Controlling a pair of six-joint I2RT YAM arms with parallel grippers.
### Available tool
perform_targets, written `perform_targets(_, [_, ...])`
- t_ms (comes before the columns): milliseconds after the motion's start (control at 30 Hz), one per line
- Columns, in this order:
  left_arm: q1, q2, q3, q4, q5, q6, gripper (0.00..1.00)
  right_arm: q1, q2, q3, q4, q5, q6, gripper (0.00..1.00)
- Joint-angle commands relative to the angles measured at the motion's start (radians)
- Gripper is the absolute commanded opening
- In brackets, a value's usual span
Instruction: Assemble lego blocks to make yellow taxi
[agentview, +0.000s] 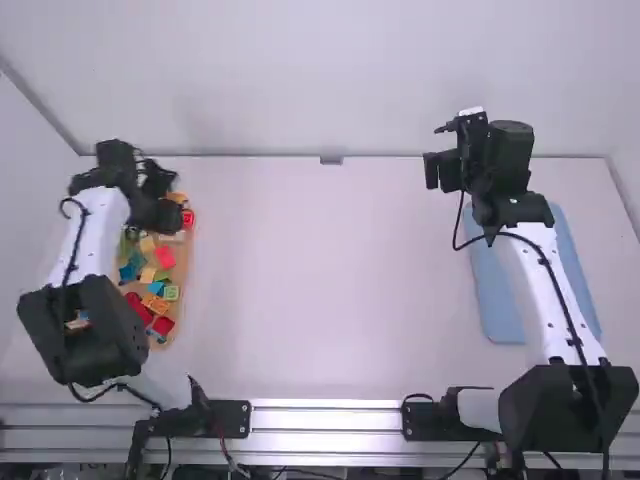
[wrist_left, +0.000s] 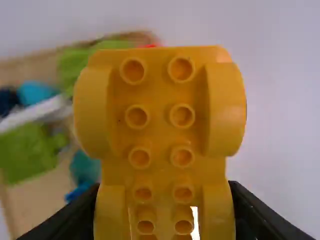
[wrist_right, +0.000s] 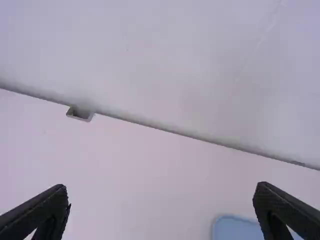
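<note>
Yellow wheeled base is gripped between the fingers of the left gripper, by the block tray at left. Far right, the right gripper has its fingers wide apart, empty, beyond the blue mat. Fetching the taxi's base seems in hand; next calls for a steady carry clear of the other blocks. No writing is legible.

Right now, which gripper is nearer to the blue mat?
Right. The right gripper is raised, jaws open, near the far left corner of the blue mat; the left gripper is across the table, by the tray, jaws on a yellow piece.
</note>
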Motion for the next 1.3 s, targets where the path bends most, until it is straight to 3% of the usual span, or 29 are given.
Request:
perform_targets(0, [-0.156,-0.01,-0.034,-0.011,-0.001,0.037,0.15,0.004,0.005,0.032,0.0,-0.006,0.0,0.98])
perform_targets(233, [-0.542,0.08,-0.036,0.017,-0.003,0.123,0.3,0.004,0.005,0.032,-0.003,-0.006,0.0,0.98])
perform_targets(467, [-0.766,0.223,-0.036,0.077,-0.005,0.242,0.31,0.004,0.005,0.032,-0.011,-0.006,0.0,0.98])
perform_targets(567, [-0.818,0.279,-0.036,0.079,-0.007,0.327,0.36,0.004,0.005,0.032,-0.014,-0.006,0.0,0.98])
perform_targets(833, [-0.869,0.377,-0.036,0.146,-0.042,0.383,0.3,0.004,0.005,0.032,-0.035,-0.006,0.0,0.98])
perform_targets(1267, [-0.873,0.396,-0.099,0.23,0.0,0.39,0.44,0.004,0.005,0.032,-0.048,-0.006,0.0,0.98])
